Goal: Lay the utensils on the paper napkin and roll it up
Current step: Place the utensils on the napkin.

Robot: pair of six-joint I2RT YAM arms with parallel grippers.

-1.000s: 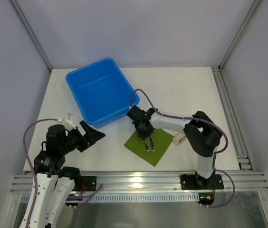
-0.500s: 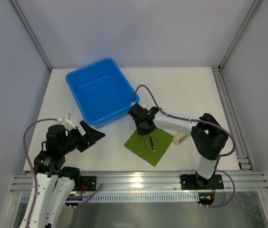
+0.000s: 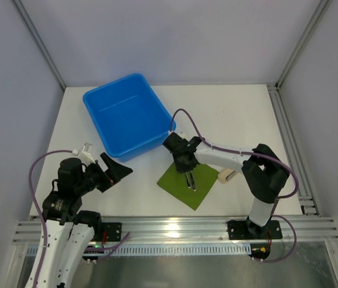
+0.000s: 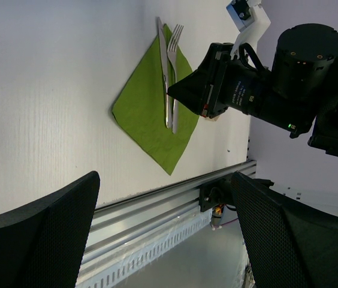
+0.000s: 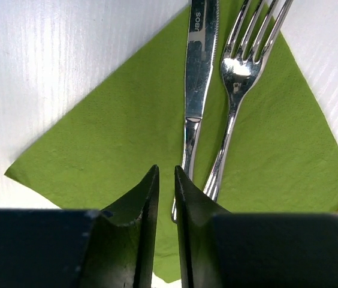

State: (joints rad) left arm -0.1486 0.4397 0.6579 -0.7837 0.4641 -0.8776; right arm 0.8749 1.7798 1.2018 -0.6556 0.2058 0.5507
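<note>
Hovering my right gripper, narrowed to an empty slit, above the stiff, slick silver metal knife and fork lying on the flimsy green paper napkin, I judge its left corner the safest pinch, my left gripper gaping wide.

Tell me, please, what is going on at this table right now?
Two robot arms are putting together a cutlery roll. A knife and a fork lie side by side on the green napkin, which is flat and not yet rolled. The right gripper hovers over their handle ends with its jaws almost closed and nothing visible between them. The left gripper hangs off to the left, away from the napkin, jaws wide open and empty.
</note>
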